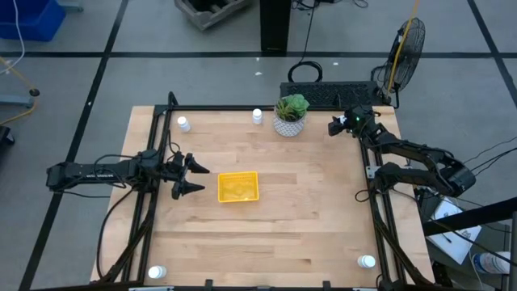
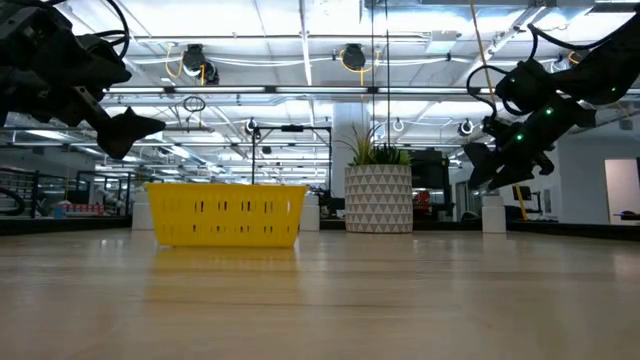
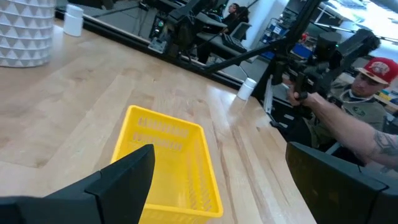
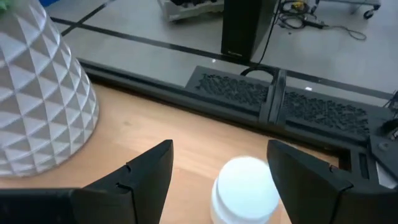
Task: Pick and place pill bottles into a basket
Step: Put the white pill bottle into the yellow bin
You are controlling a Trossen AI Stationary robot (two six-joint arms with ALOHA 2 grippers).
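Note:
The yellow basket [image 1: 238,186] stands on the table left of centre; it also shows in the left wrist view [image 3: 168,168]. My left gripper [image 1: 202,179] is open and empty just left of it, above the table [image 2: 130,130]. My right gripper [image 1: 333,126] is open at the far right, right of the plant pot. Its fingers stand on either side of a white pill bottle [image 4: 245,190] and above it [image 2: 493,213], not touching. Other bottles stand upright at the far left [image 1: 183,123], far middle [image 1: 257,115], near left [image 1: 157,272] and near right [image 1: 367,261].
A white faceted pot with a green plant [image 1: 290,115] stands at the far edge, close to the left of my right gripper. A black frame [image 1: 153,129] runs around the table. A person [image 3: 357,106] sits beyond the table's near right corner.

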